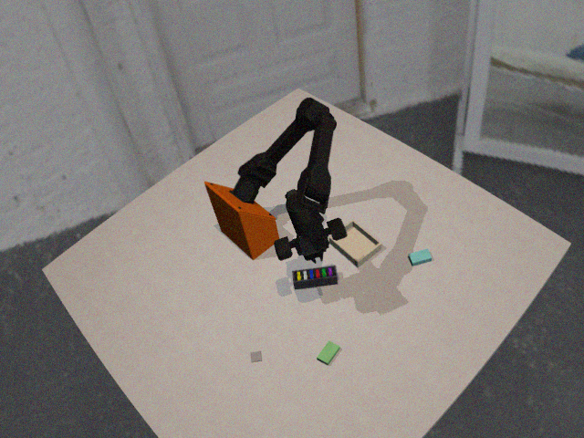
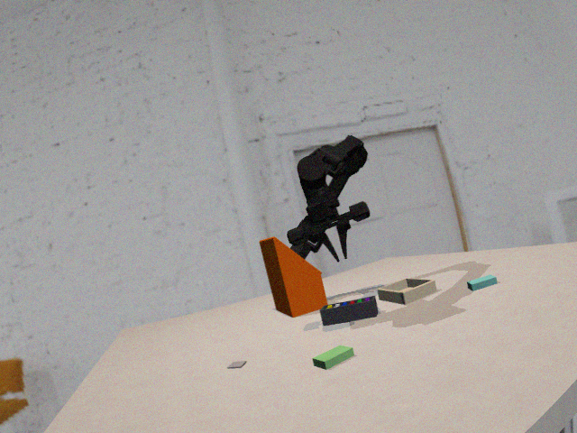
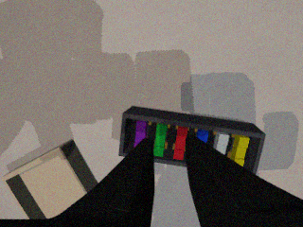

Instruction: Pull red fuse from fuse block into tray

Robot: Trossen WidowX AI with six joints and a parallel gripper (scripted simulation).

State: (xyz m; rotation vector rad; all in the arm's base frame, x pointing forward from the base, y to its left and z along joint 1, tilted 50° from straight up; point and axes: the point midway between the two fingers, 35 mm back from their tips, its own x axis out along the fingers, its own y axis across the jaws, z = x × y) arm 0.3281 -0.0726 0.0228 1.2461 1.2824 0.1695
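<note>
The red fuse (image 1: 318, 273) (image 2: 352, 302) (image 3: 181, 143) stands in the dark fuse block (image 1: 315, 283) (image 2: 349, 315) (image 3: 199, 118), between the green and the blue fuse. My gripper (image 1: 317, 259) (image 2: 342, 259) (image 3: 169, 147) is a little open and empty, and hangs above the block, clear of it. In the wrist view the red and green fuses show between the fingertips, the red one close to the right fingertip. The right finger hides part of the blue and white fuses. The shallow beige tray (image 1: 356, 244) (image 2: 391, 296) (image 3: 52, 186) is empty.
An orange wedge (image 1: 256, 233) (image 2: 297, 289) stands beside the arm's base. A teal block (image 1: 420, 256) (image 2: 482, 282) lies beyond the tray. A green block (image 1: 328, 352) (image 2: 334, 356) and a small grey square (image 1: 255, 356) (image 2: 236, 364) lie on the fuse block's other side.
</note>
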